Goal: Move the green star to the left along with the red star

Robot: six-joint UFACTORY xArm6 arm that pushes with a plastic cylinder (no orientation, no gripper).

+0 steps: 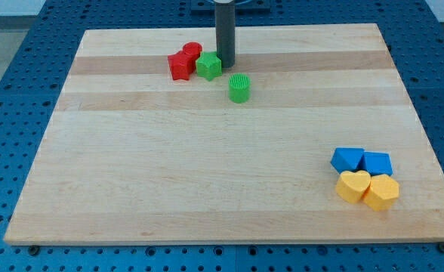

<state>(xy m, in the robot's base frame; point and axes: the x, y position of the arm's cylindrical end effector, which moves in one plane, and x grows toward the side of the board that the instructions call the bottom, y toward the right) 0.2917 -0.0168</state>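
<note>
The green star (208, 66) lies near the view's top, left of centre, on the wooden board (207, 174). The red star (180, 65) lies just to its left, touching or nearly touching it. A second red block (192, 51), rounded in shape, sits right behind the red star. My tip (226, 63) stands just to the right of the green star, against its right side or very close to it. The dark rod rises from there out of the view's top.
A green cylinder-like block (238, 88) stands below and right of my tip. At the view's bottom right sit two blue blocks (347, 159) (377, 162) and two yellow blocks (353, 186) (381, 192), bunched together. Blue perforated table surrounds the board.
</note>
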